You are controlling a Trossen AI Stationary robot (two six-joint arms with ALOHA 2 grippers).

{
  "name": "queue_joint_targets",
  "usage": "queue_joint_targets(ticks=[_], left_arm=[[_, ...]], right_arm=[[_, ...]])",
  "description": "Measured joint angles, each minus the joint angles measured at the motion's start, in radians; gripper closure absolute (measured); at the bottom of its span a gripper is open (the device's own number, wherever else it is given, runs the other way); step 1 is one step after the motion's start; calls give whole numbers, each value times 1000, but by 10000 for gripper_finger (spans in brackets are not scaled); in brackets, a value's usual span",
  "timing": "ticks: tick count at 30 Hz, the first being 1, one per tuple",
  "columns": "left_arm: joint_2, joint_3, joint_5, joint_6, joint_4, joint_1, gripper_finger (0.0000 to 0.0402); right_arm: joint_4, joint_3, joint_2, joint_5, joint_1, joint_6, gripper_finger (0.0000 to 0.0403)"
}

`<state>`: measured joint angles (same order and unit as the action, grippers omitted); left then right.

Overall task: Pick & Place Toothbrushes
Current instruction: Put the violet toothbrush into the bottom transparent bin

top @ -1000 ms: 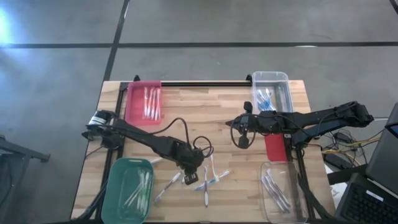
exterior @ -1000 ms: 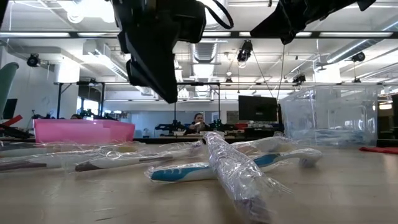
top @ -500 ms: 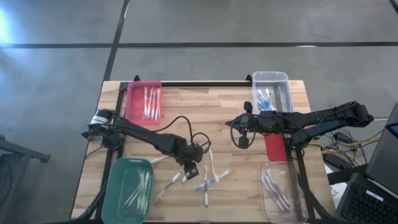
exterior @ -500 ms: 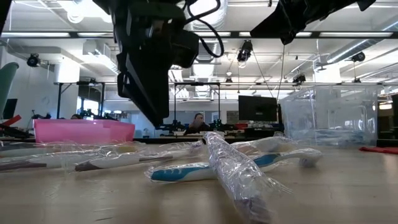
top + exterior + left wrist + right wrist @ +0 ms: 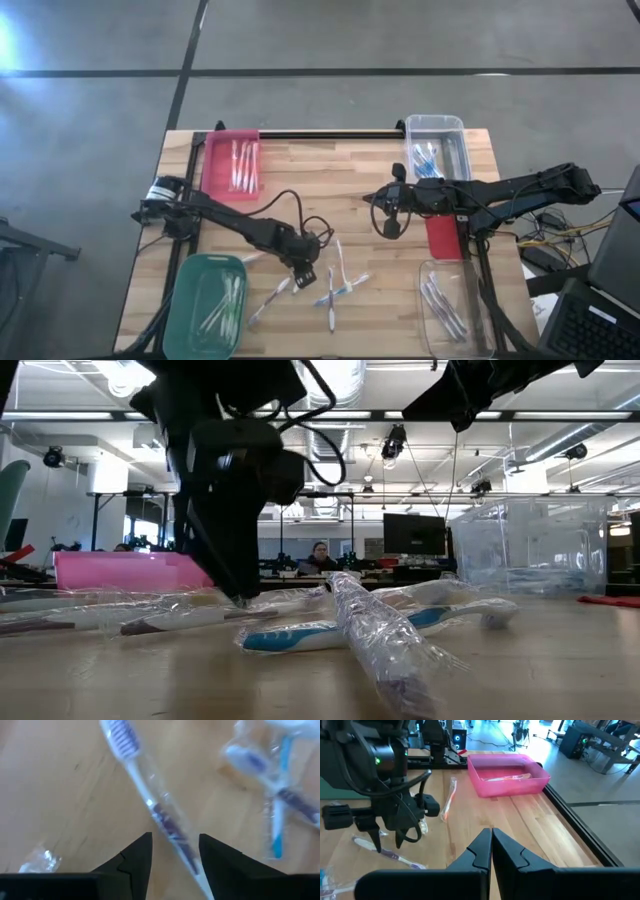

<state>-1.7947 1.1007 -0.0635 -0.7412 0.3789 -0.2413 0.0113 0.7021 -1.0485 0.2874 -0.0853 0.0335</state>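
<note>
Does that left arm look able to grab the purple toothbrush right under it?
Probably yes. The left gripper hangs low with its fingers open on either side of the purple toothbrush, and nothing lies between them and the handle.

on the table [image 5: 330, 175], loose toothbrushes [image 5: 335, 290] lie near the front middle, under the left end effector [image 5: 306, 274]. bins sit at the four corners, toothbrushes in each. the right end effector [image 5: 385, 205] hangs right of centre.
</note>
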Motion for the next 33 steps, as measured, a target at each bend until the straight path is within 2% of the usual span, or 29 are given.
queue_joint_targets(ticks=[4,9,23,28,33], left_arm=[[0,-40,5,-29,-34,0,234],[0,-91,2,-48,-175,-4,235],[-69,-76,6,-48,-203,-9,247],[-68,-77,45,-48,-200,-8,268],[-68,-78,74,-50,-202,-8,307]], right_arm=[[0,0,0,0,0,0,394],[-1,0,0,0,0,0,394],[-2,-2,0,0,0,-3,394],[-2,-4,0,0,0,-5,394],[-2,-4,0,0,0,-7,394]])
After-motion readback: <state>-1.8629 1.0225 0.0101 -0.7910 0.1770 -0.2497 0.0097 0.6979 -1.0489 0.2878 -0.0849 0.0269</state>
